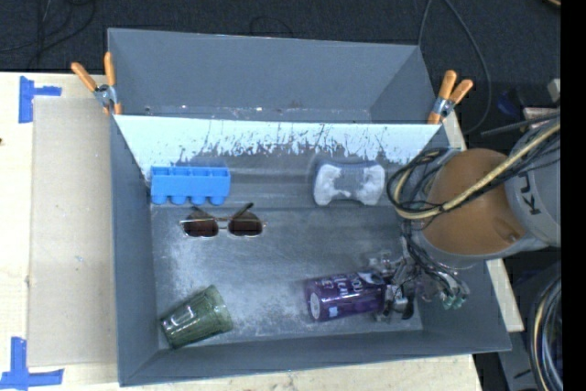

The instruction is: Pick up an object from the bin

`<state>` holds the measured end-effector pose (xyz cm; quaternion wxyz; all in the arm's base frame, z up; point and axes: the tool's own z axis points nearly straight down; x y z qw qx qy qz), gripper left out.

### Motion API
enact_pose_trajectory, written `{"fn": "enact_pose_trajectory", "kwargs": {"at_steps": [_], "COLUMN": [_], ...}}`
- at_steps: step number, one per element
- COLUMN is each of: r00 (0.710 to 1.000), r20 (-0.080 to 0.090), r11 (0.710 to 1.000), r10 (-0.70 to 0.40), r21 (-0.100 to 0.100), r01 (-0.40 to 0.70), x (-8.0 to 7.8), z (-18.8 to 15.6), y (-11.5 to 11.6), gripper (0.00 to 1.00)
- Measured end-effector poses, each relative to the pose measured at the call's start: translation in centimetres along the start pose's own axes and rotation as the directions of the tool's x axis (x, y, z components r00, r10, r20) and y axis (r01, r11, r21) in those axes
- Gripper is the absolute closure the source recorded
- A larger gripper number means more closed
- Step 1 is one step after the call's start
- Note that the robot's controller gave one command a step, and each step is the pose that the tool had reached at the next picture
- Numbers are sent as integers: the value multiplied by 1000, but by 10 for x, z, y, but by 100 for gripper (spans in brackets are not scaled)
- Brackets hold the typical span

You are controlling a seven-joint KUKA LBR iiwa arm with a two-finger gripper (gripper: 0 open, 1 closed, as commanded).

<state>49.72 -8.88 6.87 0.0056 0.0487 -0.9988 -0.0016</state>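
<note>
Purple can is lying on its side by the near wall of the bin, right of middle. My fingers are sitting at its right end; whether spread or pressed together, I cannot tell. A green cup is lying toppled near-left. Farther back, sunglasses are resting. A blue block and a white piece are lying by the far wall.

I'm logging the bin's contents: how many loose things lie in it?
5: a blue block back left, a white piece back right, sunglasses mid-left, a green cup front left, a purple can front right by the gripper. The arm may hide more.
</note>
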Motion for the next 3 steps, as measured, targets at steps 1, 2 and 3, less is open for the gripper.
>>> {"fn": "enact_pose_trajectory", "kwargs": {"at_steps": [1, 2, 3], "r00": [1000, 1000, 1000], "r20": [-6, -1, -9], "r11": [1000, 1000, 1000], "r10": [-2, 0, -11], "r21": [-2, -1, -3], "r01": [2, 0, 11], "x": [8, 8, 10], "z": [-67, -77, -127], "y": [3, 4, 11], "gripper": [100, 100, 100]}}
